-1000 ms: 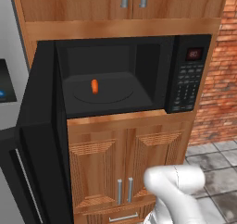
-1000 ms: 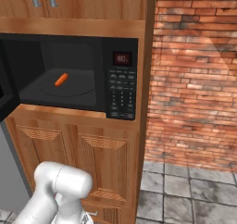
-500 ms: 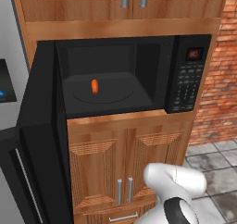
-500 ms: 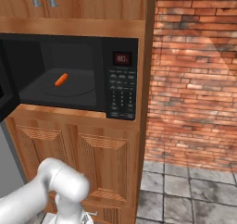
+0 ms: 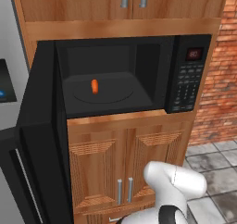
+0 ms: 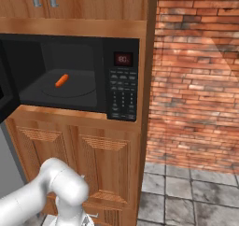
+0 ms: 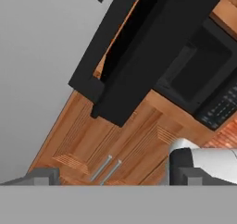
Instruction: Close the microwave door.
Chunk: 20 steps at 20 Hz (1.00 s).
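Since a second ago the white arm's rounded elbow (image 5: 178, 183) has barely moved in the left base view, while the scene behind it has stayed put. The large black built-in microwave (image 5: 139, 75) sits in a brown wooden cabinet column, its dark cavity exposed. A small orange carrot-like piece (image 5: 95, 86) lies on the round turntable, left of its centre. The keypad strip with small red display (image 6: 123, 85) runs down the oven's right side. The wide, flat, glossy black microwave door (image 5: 41, 126) stands swung fully open at 9 o'clock of the cavity, reaching out toward the cameras in front of the grey fridge (image 5: 9, 56). In the hand view the door (image 7: 139, 52) crosses the upper middle on a slant, with its thick black bar handle (image 7: 104, 42) along one edge. The claw (image 7: 113, 179) has its jaws spread wide, gripping nothing and well apart from the door. Below the oven are two brown wooden cabinet doors with silver handles (image 5: 124, 190). A red brick wall (image 6: 196, 75) stands at 3 o'clock.
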{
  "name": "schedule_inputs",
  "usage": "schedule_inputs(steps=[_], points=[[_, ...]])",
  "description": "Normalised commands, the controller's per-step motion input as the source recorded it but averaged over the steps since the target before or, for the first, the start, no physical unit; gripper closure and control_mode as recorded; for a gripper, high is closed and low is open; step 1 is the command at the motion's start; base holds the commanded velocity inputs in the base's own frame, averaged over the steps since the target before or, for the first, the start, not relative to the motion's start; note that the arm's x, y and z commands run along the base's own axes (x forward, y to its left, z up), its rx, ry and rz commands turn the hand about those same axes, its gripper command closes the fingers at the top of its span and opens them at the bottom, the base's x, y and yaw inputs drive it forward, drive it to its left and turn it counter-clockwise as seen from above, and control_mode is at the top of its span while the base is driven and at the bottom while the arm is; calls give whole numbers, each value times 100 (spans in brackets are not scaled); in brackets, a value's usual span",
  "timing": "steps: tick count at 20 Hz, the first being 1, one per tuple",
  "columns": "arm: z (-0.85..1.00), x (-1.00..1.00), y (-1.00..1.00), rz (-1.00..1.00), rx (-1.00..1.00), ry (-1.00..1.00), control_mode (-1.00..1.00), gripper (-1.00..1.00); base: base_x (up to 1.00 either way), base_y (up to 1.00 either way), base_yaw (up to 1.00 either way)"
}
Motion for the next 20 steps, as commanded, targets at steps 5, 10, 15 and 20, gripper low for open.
schedule_inputs(steps=[5, 10, 15, 20], points=[[-20, 5, 50, -21, -14, 2, -100, -100, 0, 0, 0], [-10, 49, 22, -23, -8, 2, -100, -100, 0, 0, 0], [-3, 60, 91, -33, -10, 0, -100, -100, 0, 0, 0], [0, 74, 69, -29, -19, 9, -100, -100, 0, 0, 0]])
